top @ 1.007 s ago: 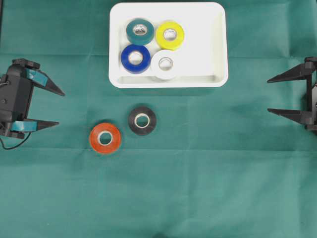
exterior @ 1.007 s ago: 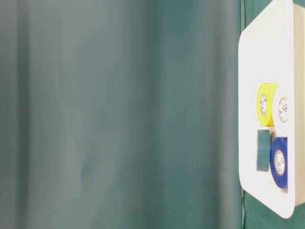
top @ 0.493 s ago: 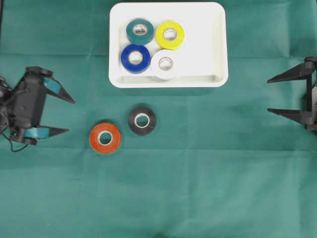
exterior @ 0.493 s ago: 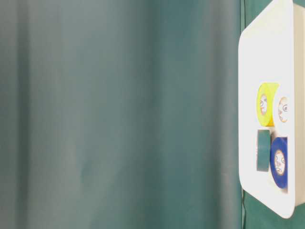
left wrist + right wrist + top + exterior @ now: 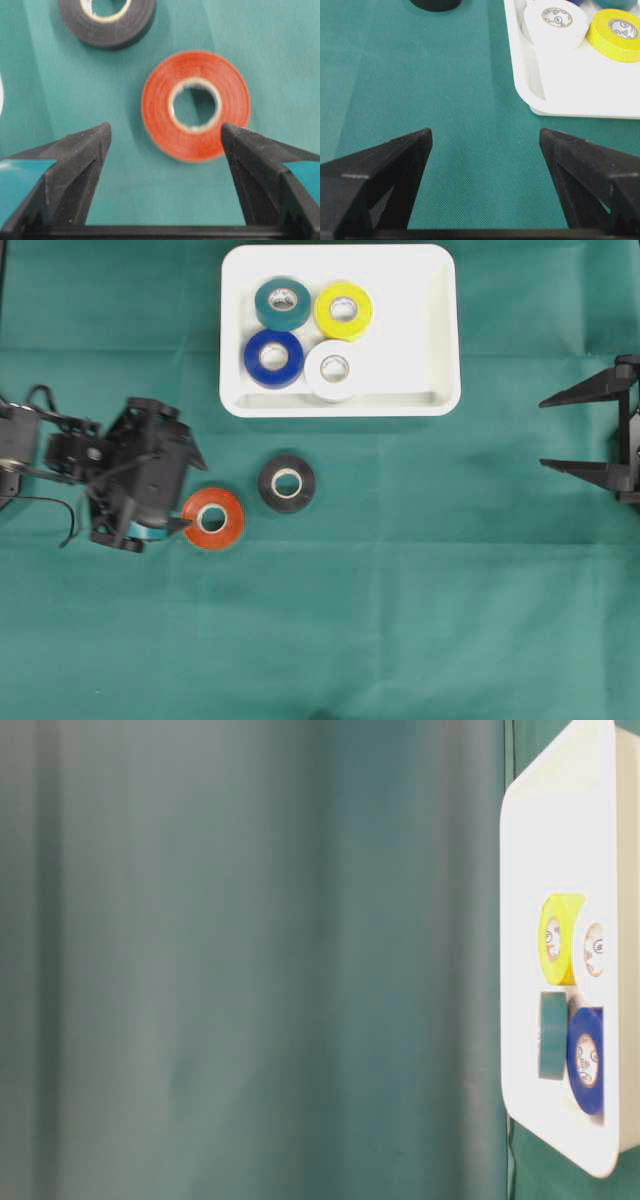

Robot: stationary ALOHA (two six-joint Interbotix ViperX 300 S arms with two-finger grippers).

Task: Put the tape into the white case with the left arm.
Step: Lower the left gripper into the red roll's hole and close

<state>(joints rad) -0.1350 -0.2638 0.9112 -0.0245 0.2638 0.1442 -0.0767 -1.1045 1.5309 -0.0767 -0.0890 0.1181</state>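
Green tabletop | our left pincer, spread, has advanced to the orange tape | grasp next, white case awaits

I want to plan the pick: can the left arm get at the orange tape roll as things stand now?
Probably yes. The left gripper is open, the orange tape roll lies just ahead of it on the green cloth, and the black tape roll sits apart, off the path.

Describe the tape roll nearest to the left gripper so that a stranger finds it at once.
Start at the white case on the green cloth; two rolls lie outside it, below its near rim. The orange roll is the left one, just before the open left gripper; its neighbour is the black roll.
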